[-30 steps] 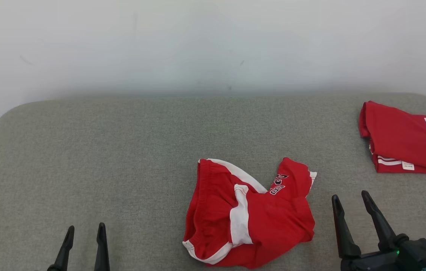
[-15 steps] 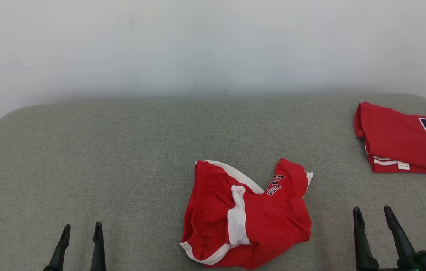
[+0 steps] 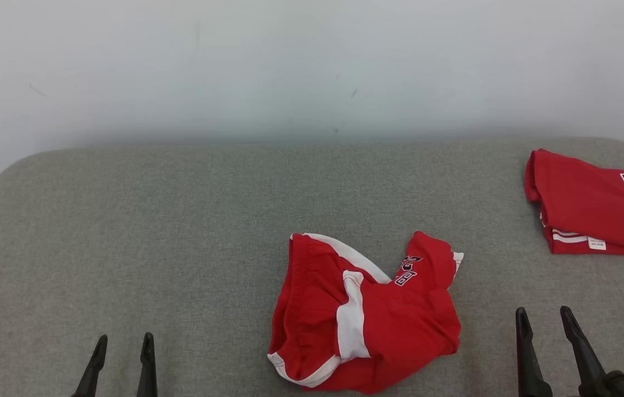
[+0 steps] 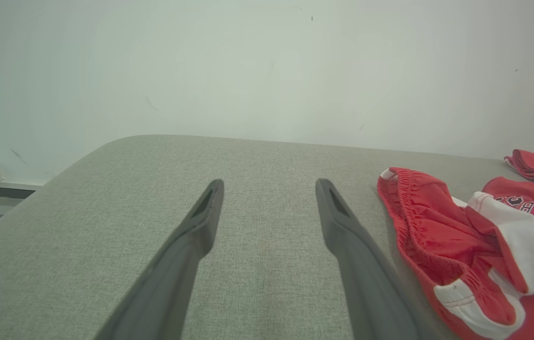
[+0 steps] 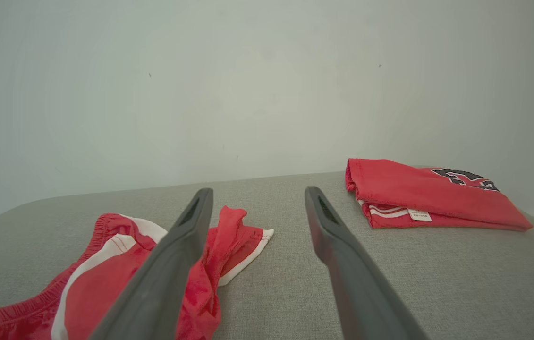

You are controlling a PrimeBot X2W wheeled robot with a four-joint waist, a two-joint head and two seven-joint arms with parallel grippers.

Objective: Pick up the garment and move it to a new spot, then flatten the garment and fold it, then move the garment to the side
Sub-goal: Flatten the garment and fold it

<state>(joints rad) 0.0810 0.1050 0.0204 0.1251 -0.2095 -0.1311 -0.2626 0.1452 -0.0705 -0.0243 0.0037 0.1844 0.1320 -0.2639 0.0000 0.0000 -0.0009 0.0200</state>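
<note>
At the lower left of the head view the left jaws stand released and empty, and at the lower right the right jaws are likewise spread with nothing between them. Between the two, at lower centre, the crumpled red-and-white garment (image 3: 361,314) lies on the grey tabletop (image 3: 179,231), touching neither. Farther back, at the right edge, sits a folded red jersey (image 3: 593,204), with a white wall (image 3: 312,66) behind.

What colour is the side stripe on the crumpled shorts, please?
White stripe on red shorts; best seen in the head view.
</note>
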